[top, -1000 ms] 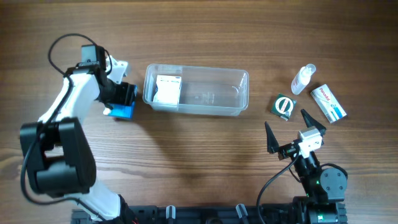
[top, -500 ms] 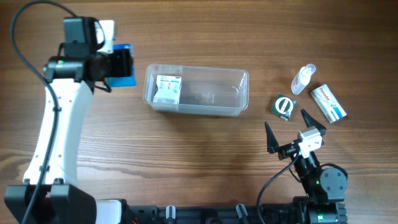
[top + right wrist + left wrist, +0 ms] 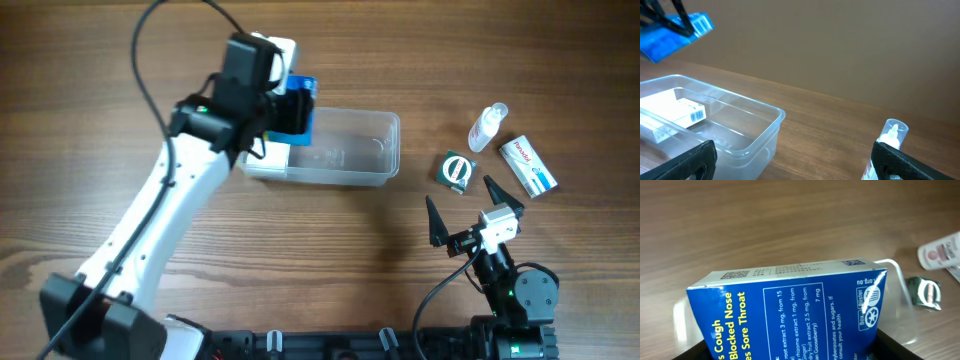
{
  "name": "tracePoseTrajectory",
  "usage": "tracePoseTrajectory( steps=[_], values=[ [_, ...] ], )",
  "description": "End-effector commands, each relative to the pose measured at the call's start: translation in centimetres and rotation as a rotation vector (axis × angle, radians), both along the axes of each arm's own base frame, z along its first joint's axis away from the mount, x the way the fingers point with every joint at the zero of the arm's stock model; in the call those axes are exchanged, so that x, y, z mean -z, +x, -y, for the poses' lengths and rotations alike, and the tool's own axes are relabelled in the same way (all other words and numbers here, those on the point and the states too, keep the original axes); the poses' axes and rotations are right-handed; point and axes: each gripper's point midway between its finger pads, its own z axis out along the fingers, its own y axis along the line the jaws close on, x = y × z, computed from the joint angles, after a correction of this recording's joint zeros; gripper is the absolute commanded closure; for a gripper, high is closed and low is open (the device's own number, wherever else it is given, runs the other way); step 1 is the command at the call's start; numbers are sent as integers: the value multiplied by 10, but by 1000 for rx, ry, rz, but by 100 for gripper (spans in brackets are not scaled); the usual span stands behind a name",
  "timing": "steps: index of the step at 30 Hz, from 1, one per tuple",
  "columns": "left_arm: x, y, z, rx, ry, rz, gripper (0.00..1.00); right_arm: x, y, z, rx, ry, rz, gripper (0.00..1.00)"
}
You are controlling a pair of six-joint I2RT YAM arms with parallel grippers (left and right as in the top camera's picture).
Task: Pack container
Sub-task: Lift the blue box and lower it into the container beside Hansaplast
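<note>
Overhead view: left tool [image 3: 292,115] was clenched on a blue box [image 3: 312,110], held clear above the desk [image 3: 300,260].

- Container [image 3: 350,152] sat mid-desk, long axis running left to right.
- Blue box hung over the container's left third, by the far rim. Part of it looked to overlap that rim.
- Box's long side ran roughly across the container's short width. Right wrist view showed it tilted, not level.
- A white box [image 3: 685,111] already lay flat in the container's left end. Middle and right end were bare.
- Left wrist view: container floor and its right end showed below and beyond the box's edge.

Judgement: the drop spot lay down and slightly to the right of the held box, toward the near side. Lowering straight down risked catching the far rim or landing on the white box.

- Right tool [image 3: 470,212] sat released, jaws spread, near the desk's front right and well apart from the container.
- Bottle [image 3: 488,127], green pack [image 3: 456,170] and a white carton [image 3: 528,166] lay just beyond the right tool, unpacked.
- Left arm was much the nearer to the container; right arm nearer the leftovers.
</note>
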Motion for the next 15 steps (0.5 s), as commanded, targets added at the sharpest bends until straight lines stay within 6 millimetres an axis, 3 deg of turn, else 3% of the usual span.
tracePoseTrajectory(
  steps=[1, 2, 15],
  values=[
    [18, 0, 32, 20, -10, -35, 31, -1, -1, -2, -15, -9, 8, 0],
    [27, 0, 40, 32, 7, -41, 31, -1, -1, -2, -15, -9, 8, 0],
    [89, 7, 41, 4, 136, -127, 30, -1, -1, -2, -15, -9, 8, 0]
  ],
)
